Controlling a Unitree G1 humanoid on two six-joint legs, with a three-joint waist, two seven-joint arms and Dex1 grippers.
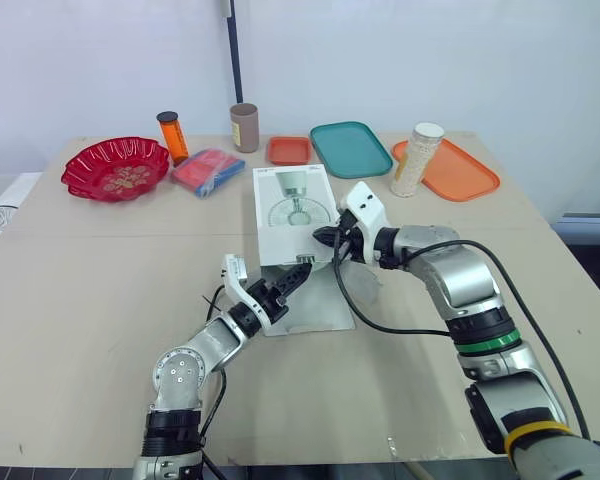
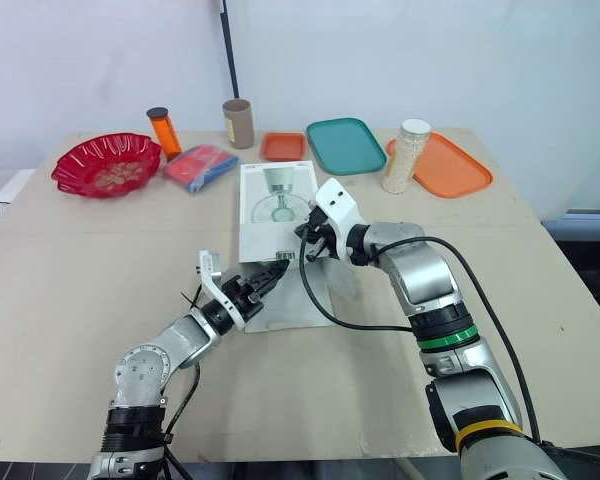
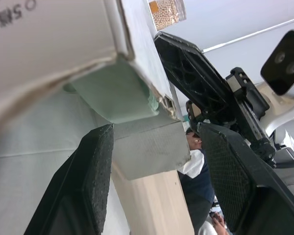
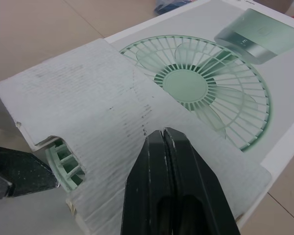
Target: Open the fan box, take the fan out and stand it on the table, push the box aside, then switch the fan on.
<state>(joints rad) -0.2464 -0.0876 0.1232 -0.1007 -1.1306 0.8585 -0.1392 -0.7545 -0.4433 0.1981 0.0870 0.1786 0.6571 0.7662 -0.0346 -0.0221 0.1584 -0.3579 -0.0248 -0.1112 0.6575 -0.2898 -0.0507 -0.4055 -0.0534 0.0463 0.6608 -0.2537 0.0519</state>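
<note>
- Fingers of the left gripper (image 1: 294, 278): apart, with a corner of the fan box's (image 1: 293, 212) open end between the pads (image 3: 90, 186); nothing clamped.
- Fingers of the right gripper (image 1: 332, 240): pressed together, holding nothing, tips over the box's flap (image 4: 88, 98); whether they touch it cannot be told.
- Fan box: white, with a green fan drawing on top, lying flat at the centre of the frame on the table (image 1: 80, 300). The end toward the lower edge is open, and its flap reaches out toward the lower edge.
- Fan (image 3: 120, 93): pale green, inside the box; its grille shows at the open end under the flap.
- Left gripper: lower centre, at the box's open end, just below and left of the right gripper.
- Right gripper: centre, at the box's lower right corner.
- Red bowl (image 1: 115, 168): upper left.
- Orange bottle (image 1: 173, 136): upright, just right of the bowl.
- Red and blue packet (image 1: 208, 172): between the bowl and the box.
- Brown cup (image 1: 244, 127): upper centre, upright.
- Small orange tray (image 1: 288, 150): above the box.
- Teal tray (image 1: 350, 148): right of the small orange tray.
- Jar (image 1: 417, 158): white lid, upright, at the left end of the large orange tray (image 1: 460, 175), upper right.
</note>
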